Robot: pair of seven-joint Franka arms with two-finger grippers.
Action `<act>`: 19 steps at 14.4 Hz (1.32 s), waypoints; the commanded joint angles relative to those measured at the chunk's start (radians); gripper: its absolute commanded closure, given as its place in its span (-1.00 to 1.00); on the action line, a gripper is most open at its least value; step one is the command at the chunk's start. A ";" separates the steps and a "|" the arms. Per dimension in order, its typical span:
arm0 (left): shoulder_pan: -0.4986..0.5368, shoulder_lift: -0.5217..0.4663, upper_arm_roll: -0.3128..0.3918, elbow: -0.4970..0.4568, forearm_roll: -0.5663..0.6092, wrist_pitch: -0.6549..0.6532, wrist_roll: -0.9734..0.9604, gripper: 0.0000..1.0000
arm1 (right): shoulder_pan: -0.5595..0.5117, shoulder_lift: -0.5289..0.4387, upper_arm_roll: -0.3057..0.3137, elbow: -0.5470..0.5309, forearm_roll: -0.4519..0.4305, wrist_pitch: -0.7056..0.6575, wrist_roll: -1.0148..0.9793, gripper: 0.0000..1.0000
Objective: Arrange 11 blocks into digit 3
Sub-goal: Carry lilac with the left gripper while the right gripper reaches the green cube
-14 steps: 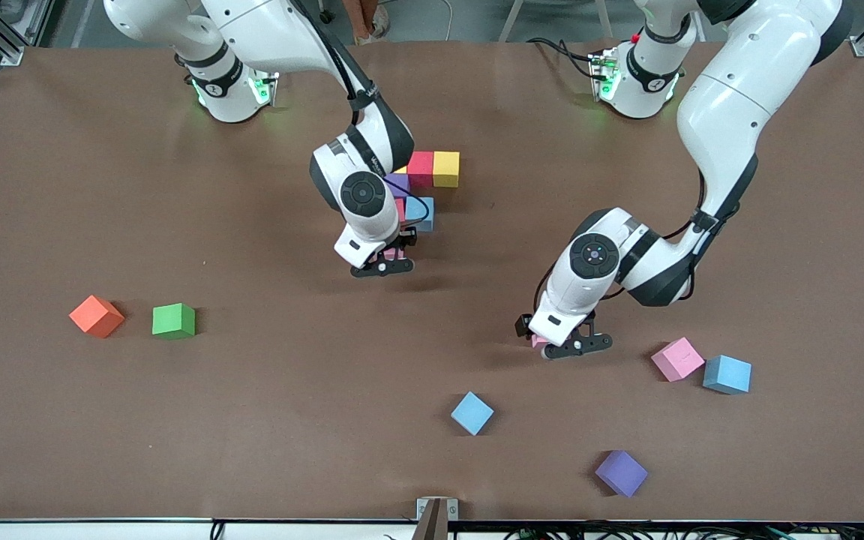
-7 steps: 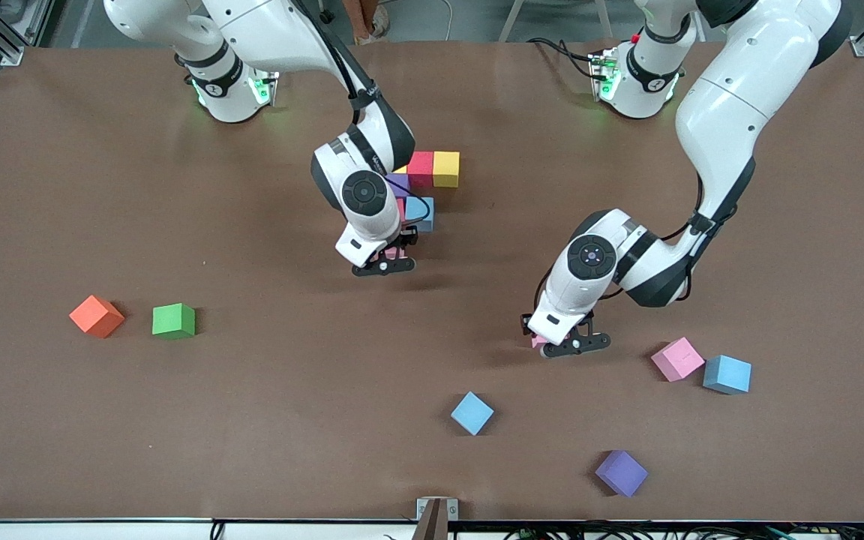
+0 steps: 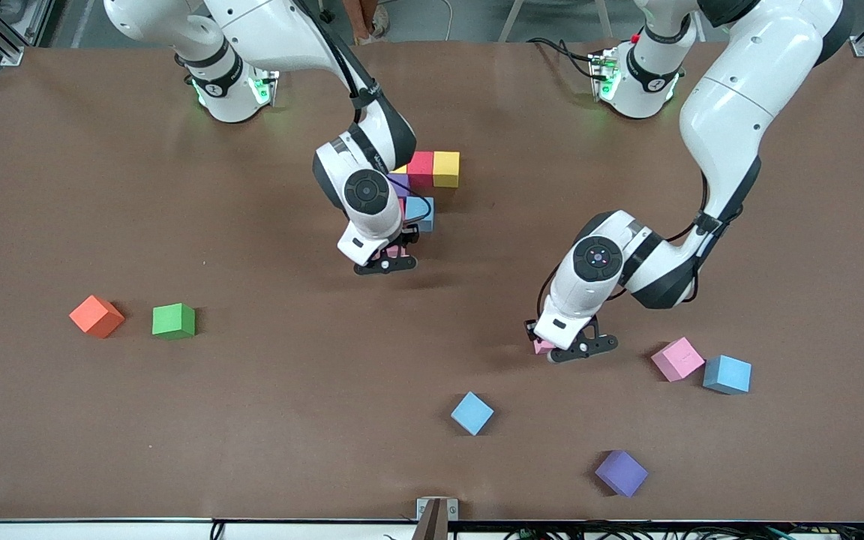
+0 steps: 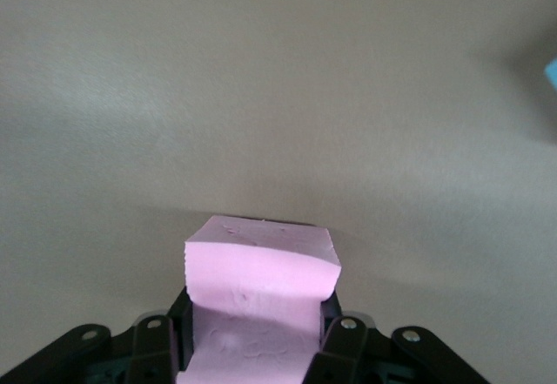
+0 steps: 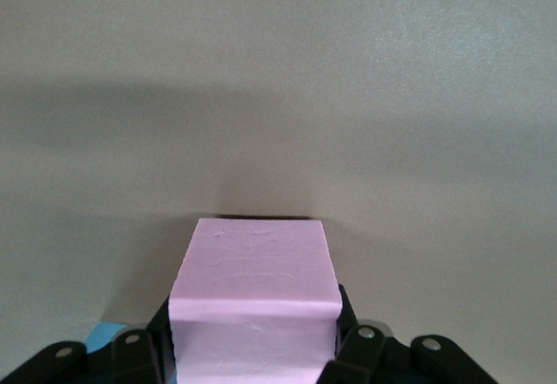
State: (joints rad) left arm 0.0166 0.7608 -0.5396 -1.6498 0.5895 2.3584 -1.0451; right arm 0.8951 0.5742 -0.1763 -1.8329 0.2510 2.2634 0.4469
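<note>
My left gripper point(image 3: 568, 349) is low at the table, shut on a pink block point(image 3: 542, 346). In the left wrist view its fingers point(image 4: 341, 336) pinch that pink block point(image 4: 261, 266) so that it bulges. My right gripper point(image 3: 385, 262) is shut on another pink block point(image 3: 394, 253), seen squarely between the jaws in the right wrist view point(image 5: 255, 271). It hangs just beside the started figure: a yellow block point(image 3: 445, 169), a red block point(image 3: 421, 169), a purple block point(image 3: 400, 185) and a light blue block point(image 3: 421, 212). My right arm hides part of this figure.
Loose cubes lie about. A pink cube point(image 3: 677, 358) and a light blue cube point(image 3: 727, 374) sit toward the left arm's end. Another light blue cube point(image 3: 472, 412) and a purple cube point(image 3: 621, 472) are near the front edge. A green cube point(image 3: 173, 320) and an orange cube point(image 3: 96, 316) sit toward the right arm's end.
My left gripper's fingers have closed on the pink block under them. My right gripper, with its pink block, has crept slightly toward the figure.
</note>
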 commanded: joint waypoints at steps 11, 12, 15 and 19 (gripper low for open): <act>0.003 -0.061 -0.161 0.028 -0.096 -0.370 -0.723 0.47 | 0.004 -0.016 -0.006 -0.003 0.016 0.004 0.012 -1.00; 0.006 -0.061 -0.175 0.018 -0.121 -0.402 -0.792 0.50 | -0.004 -0.022 -0.008 0.003 0.016 0.002 0.012 -1.00; 0.003 -0.061 -0.200 -0.031 -0.197 -0.430 -0.952 0.56 | -0.041 -0.071 -0.019 0.021 0.016 -0.025 0.045 -1.00; 0.003 -0.057 -0.246 -0.093 -0.218 -0.410 -1.188 0.63 | -0.128 -0.103 -0.106 0.183 0.010 -0.255 0.101 -1.00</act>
State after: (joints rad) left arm 0.0108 0.7234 -0.7623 -1.7006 0.3934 1.9392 -2.1362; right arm 0.8184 0.4983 -0.2370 -1.7178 0.2520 2.1167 0.5348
